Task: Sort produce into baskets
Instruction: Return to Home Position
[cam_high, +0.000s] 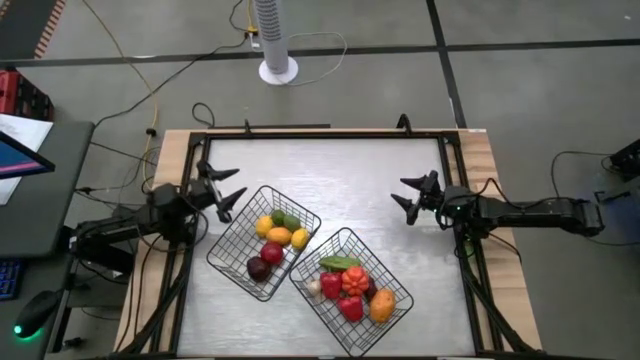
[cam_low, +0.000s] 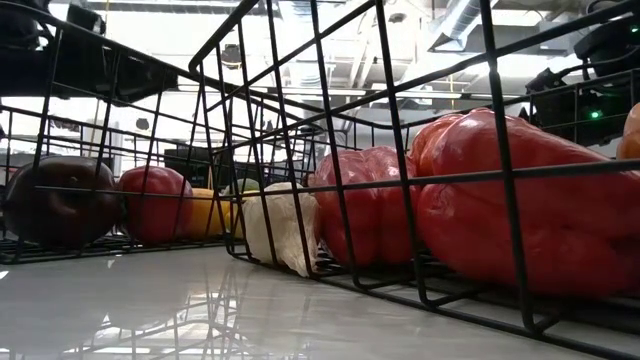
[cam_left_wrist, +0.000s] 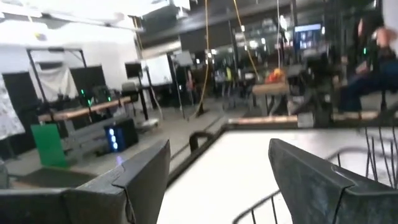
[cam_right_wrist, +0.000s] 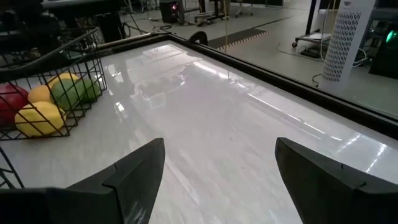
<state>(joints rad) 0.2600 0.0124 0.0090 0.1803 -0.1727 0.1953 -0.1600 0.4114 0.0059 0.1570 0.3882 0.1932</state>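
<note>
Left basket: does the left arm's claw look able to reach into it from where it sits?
Probably yes. The left claw sits open just beside a corner of the left basket, the basket's top is uncovered, and nothing lies between them. The right claw waits open across the table.

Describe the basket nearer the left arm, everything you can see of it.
The left basket is rectangular black wire grid with see-through sides, sitting upright but skewed on the shiny table, close beside the other basket. Inside lie yellow, green, red and dark purple produce, leaving the side toward the left gripper bare. Nothing grips it.
</note>
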